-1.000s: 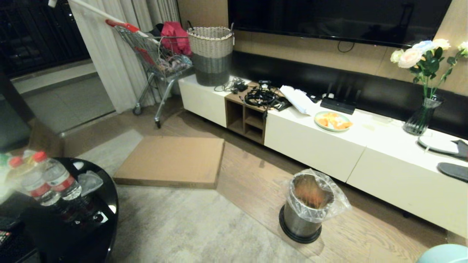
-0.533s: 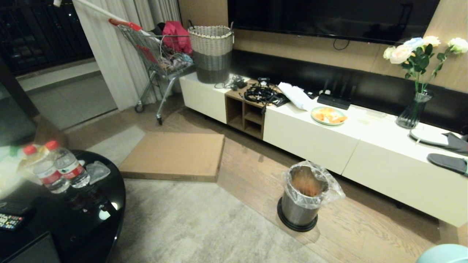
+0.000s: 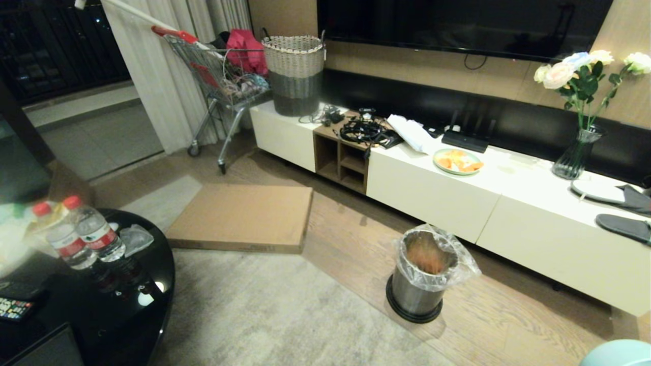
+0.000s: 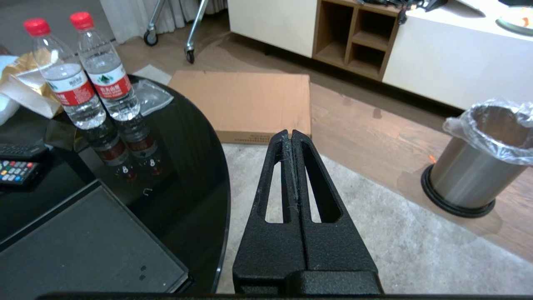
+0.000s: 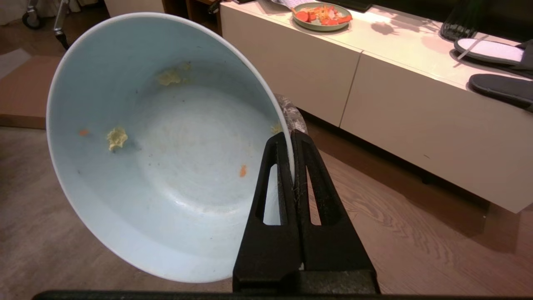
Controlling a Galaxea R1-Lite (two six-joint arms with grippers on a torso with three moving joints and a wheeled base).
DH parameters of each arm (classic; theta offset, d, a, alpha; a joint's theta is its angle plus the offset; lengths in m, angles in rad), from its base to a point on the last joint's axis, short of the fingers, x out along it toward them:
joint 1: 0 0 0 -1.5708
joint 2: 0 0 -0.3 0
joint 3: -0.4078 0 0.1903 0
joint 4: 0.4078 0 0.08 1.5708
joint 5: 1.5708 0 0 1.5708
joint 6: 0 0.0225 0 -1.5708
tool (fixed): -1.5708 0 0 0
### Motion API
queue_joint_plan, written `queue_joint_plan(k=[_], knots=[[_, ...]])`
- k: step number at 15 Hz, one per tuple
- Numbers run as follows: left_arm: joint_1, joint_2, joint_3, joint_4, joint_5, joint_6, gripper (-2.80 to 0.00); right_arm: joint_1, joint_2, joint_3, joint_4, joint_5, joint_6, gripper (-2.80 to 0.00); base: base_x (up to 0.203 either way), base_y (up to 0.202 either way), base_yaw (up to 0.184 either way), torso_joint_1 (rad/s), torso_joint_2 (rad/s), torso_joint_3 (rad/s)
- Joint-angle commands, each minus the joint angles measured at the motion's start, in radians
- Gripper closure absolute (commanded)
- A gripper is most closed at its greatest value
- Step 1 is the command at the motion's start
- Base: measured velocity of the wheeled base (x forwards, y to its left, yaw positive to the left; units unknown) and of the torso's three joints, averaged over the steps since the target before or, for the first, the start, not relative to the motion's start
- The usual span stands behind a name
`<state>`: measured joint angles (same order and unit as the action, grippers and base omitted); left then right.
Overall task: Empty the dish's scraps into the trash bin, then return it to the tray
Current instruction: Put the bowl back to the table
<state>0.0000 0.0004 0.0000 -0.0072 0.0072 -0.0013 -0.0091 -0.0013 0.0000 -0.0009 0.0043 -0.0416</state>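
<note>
My right pincer (image 5: 291, 139) pinches the rim of the dish (image 5: 158, 150), tipped on edge with its mouth facing me, a few scraps (image 5: 116, 138) stuck inside. My left pincer (image 4: 291, 135) is pressed closed and empty; the trash bin (image 3: 424, 277) stands on the floor at five o'clock of the head view.

- Two water bottles (image 4: 79, 71), red-capped
- One steel trash bin (image 3: 422, 279)
- One pale-blue bowl (image 5: 158, 146)
- One woven basket (image 3: 295, 73)
- One shopping cart (image 3: 218, 86)
- One flat cardboard box (image 3: 244, 216)
- One vase of flowers (image 3: 577, 152)
- One plate of orange pieces (image 3: 457, 161)
</note>
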Motion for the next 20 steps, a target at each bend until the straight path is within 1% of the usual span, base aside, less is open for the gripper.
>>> queue_joint_plan(k=[1,3,20], knots=[[0.000,0.000,0.000,0.000,0.000,0.000,0.00,0.000,0.001,0.000,-0.001,0.000,0.000,0.00,0.000,0.000,0.000,0.000,0.00,0.000],[0.000,0.000,0.000,0.000,0.000,0.000,0.00,0.000,0.001,0.000,0.001,0.000,-0.001,0.00,0.001,-0.005,0.103,0.002,0.01,0.002],[0.000,0.000,0.000,0.000,-0.001,0.001,0.00,0.000,0.001,0.000,-0.001,0.000,0.000,0.00,0.001,-0.008,0.165,0.003,0.00,0.002]])
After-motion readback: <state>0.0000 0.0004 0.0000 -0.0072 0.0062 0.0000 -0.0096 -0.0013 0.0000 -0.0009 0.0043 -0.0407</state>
